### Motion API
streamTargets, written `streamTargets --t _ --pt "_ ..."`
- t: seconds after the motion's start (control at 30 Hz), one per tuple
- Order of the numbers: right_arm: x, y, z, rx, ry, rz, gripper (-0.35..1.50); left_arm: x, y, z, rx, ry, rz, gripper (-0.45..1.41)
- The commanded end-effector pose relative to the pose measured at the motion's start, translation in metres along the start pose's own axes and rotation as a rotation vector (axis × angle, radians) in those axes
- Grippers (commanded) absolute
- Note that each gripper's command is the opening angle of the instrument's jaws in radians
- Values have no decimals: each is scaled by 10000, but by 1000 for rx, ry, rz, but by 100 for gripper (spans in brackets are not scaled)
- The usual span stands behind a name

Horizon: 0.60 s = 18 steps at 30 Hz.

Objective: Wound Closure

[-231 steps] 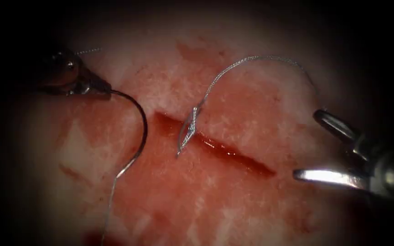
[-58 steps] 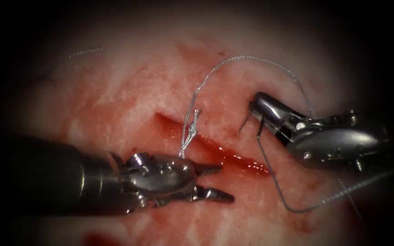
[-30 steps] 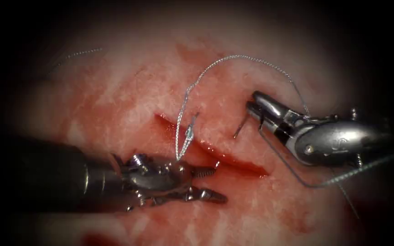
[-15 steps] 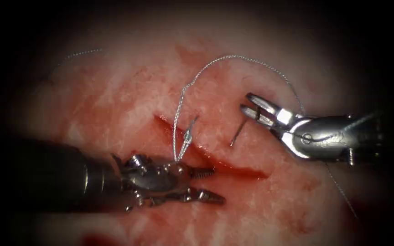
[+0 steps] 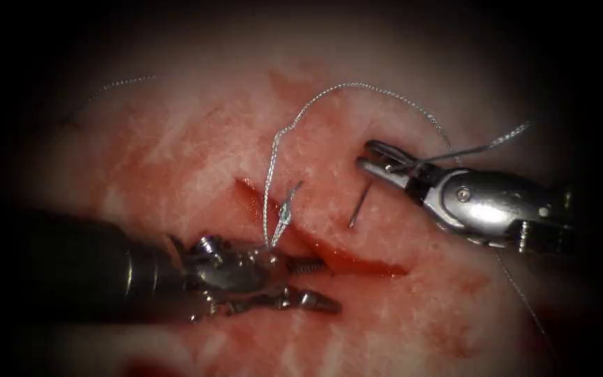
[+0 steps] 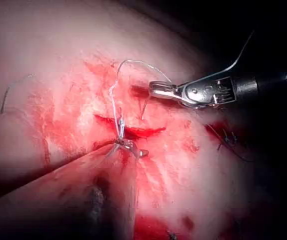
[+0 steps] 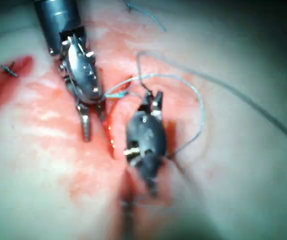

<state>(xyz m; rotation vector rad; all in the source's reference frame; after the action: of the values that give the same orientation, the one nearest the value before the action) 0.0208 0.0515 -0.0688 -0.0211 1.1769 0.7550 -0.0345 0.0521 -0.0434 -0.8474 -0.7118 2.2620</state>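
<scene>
The thin curved steel needle [image 5: 359, 204] is being held near its blunt end by the right arm's silver needle driver [image 5: 378, 159], whose jaws are pressed together on it, and its point is being set into the pale, red-stained pork tissue [image 5: 197, 146] just right of the dark red cut [image 5: 336, 258]; the grip so far back appears chosen so that most of the curve is left free for the bite. The twisted silver thread [image 5: 343, 86] is being carried in a high arch from that tool over to the small knot [image 5: 285, 213] lying on the cut's upper end, so the slack is being kept off the entry site. The left arm's dark-shafted needle driver [image 5: 319, 283] is being rested on the left side of the cut, jaws spread and nothing gripped between them, seemingly placed to receive the needle. Red fluid [image 5: 378, 265] is being pooled within the cut.
</scene>
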Motion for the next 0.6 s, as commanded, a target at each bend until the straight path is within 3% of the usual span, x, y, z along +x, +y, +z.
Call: streamTargets --t 0.03,0.37,0.6 --pt "-6 -6 6 13 -7 22 -35 -4 3 8 -2 -2 -1 34" --pt "-11 -20 6 84 -75 199 -35 -6 1 7 -4 -3 2 33" --pt "-26 -44 11 210 -157 434 -35 -7 0 6 -5 -3 3 33"
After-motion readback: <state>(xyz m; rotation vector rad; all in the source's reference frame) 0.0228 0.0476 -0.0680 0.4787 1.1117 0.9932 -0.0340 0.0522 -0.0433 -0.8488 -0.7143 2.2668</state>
